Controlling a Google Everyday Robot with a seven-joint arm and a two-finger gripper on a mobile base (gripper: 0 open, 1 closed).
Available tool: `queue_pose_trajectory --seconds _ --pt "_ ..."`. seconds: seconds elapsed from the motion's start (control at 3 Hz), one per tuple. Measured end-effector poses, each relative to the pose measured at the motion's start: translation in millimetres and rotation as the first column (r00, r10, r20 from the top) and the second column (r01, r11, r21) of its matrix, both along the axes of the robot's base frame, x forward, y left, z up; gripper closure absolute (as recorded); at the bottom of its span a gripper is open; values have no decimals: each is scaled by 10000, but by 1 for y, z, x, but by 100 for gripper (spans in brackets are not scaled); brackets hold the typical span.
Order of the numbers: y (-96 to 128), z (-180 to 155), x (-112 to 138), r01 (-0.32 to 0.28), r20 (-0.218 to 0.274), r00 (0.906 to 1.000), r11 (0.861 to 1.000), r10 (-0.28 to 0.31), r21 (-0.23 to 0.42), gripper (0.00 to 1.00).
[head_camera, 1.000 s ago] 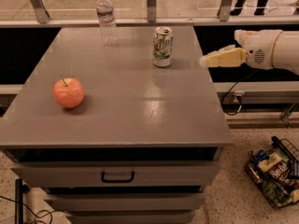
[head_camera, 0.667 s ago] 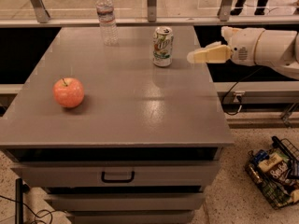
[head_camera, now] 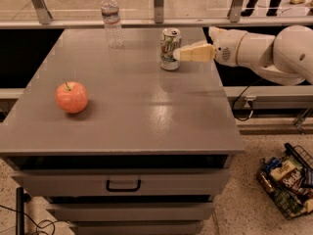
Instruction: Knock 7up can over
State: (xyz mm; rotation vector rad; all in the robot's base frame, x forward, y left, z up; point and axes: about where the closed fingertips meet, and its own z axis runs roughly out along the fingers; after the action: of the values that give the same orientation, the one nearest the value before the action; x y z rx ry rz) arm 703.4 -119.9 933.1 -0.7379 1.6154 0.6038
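Claw: the gripper (head_camera: 177, 54) hung over the far right part of the grey table (head_camera: 137, 121), at about mid-height of the can, its cream fingers (head_camera: 195, 53) lined up in view as one tapered wedge, open and holding nothing.
Arm pose: the white arm (head_camera: 264, 50) reached in from the right edge of the view, the rounded forearm lying nearly level and the wrist straight, so that the wedge pointed leftward across the table edge.
7up can: the 7up can (head_camera: 167, 43) stood upright just left of the claw's tip, on the table's far side.
Contact: the tip overlapped the can's right flank; it looked to be touching, though from this angle that was not certain.
Water bottle: the water bottle (head_camera: 112, 21) stood upright well left of the claw, beyond the can, near the far edge.
Apple: the apple (head_camera: 72, 97) lay far left of the claw and nearer the camera.
Below the claw: a wire basket (head_camera: 288, 182) of packets sat on the floor, down and to the right.
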Motion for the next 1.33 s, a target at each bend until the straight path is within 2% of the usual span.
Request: queue_pose_trajectory --seconds 0.67,1.0,1.33 --pt "46 -16 26 -132 182 9998 9981 122 594 0" --pt "63 -35 50 37 280 9996 9984 -53 565 0" --pt "69 -42 57 50 263 9996 9985 -65 546 0"
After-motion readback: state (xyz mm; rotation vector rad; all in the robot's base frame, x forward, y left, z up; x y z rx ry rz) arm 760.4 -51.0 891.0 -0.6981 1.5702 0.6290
